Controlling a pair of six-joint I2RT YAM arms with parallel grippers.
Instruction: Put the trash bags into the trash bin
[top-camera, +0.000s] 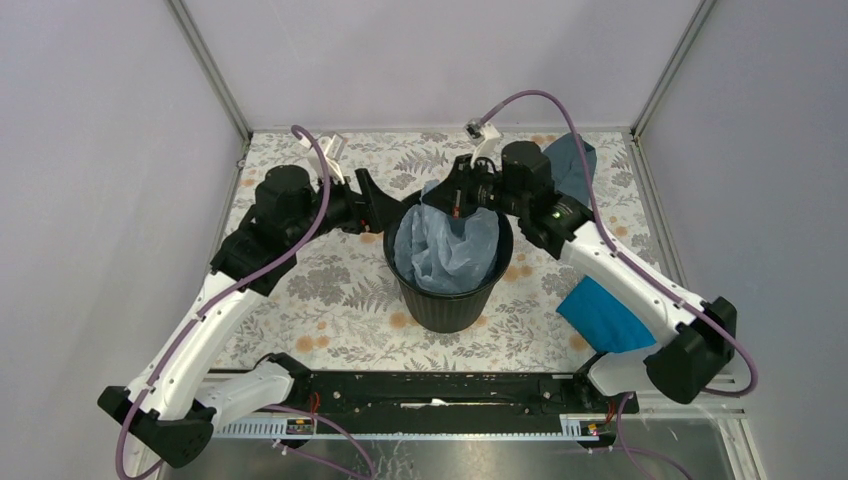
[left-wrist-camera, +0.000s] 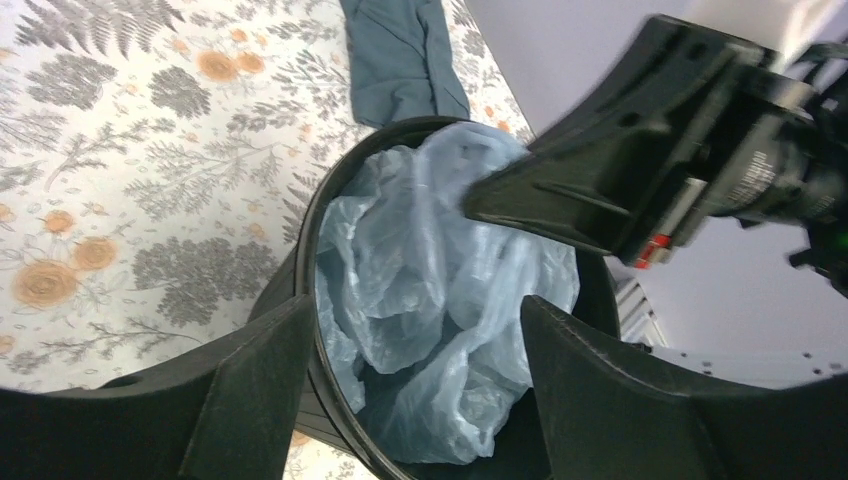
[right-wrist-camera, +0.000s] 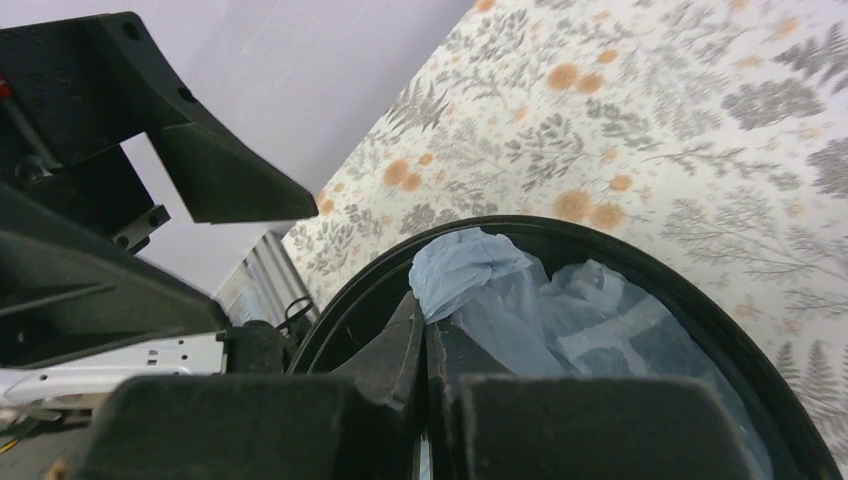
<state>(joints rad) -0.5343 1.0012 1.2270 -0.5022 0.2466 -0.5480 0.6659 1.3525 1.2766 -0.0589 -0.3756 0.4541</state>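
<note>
Left arm: reaches from the lower left of the top view up and rightward across the flowered table (top-camera: 320, 290), elbow bent, wrist turned toward centre frame.
Left gripper (top-camera: 372, 205): at the left side of the trash bin's (top-camera: 445, 310) rim. Its jaws are spread wide and hold nothing. In the left wrist view one finger lies over the bin's outer wall at lower left, the other over the bin's mouth at lower right, with rim and crumpled plastic between them.
Trash bin: upright at centre of the top view, between the two wrists.
Trash bag (top-camera: 445, 250): pale blue, crumpled, mostly inside the bin and filling its mouth. One bunched fold rises to the far rim, at the upper part of the bin in the top view.
Right gripper (right-wrist-camera: 425, 310): at the bin's far rim, just inside it. Its fingers are closed to a thin slit, and the raised fold of the bag bunches out right at their tips, apparently pinched there.
Right arm: comes from the lower right of the top view, slanting up and leftward, wrist bent toward the bin.
Grey-blue cloth (top-camera: 572, 160): upper right of the top view, behind the right wrist.
Bright blue cloth (top-camera: 600, 315): right of the bin, partly under the right forearm.
</note>
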